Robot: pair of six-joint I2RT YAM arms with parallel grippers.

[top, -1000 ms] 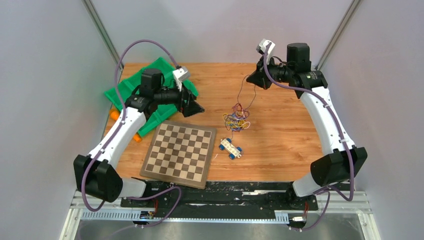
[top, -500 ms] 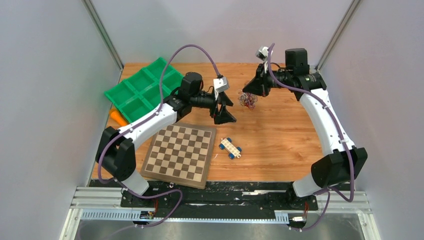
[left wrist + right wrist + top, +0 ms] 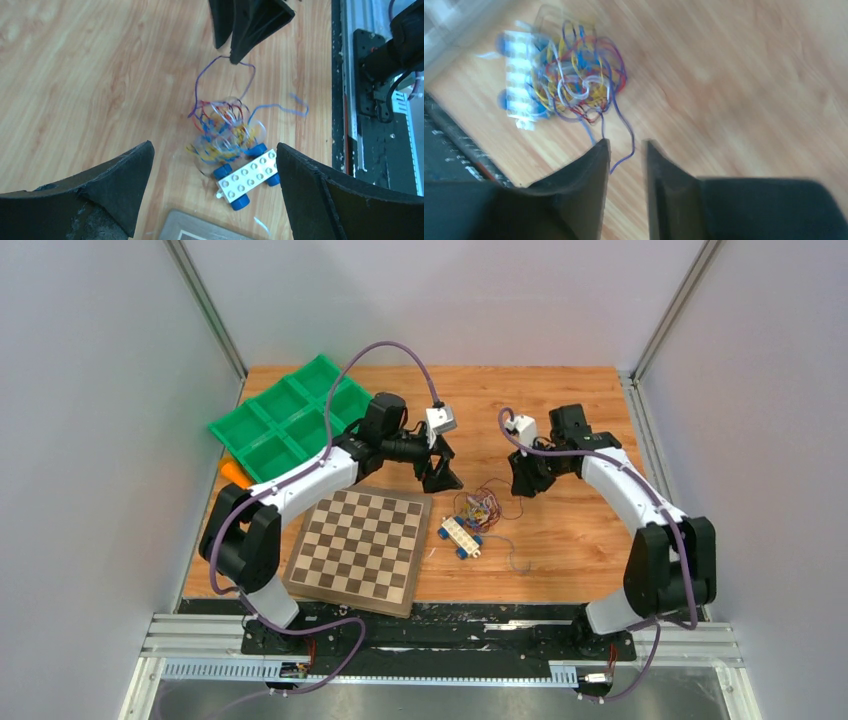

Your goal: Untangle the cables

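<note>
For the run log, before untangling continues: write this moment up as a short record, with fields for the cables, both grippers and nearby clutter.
cables: one knotted multicolour clump lying on the table, loose strands trailing out
toy car: white brick on blue wheels, against the clump
left gripper: open, empty, aimed at the clump
right gripper: low, fingers narrowly apart, a purple strand running to them; grip unclear
clutter: chessboard, green tray

Green compartment tray (image 3: 285, 420) far left, orange object (image 3: 236, 474) beside it, chessboard (image 3: 360, 547) near-left, white-blue brick car (image 3: 461, 536) just right, wooden table (image 3: 580, 530).
</note>
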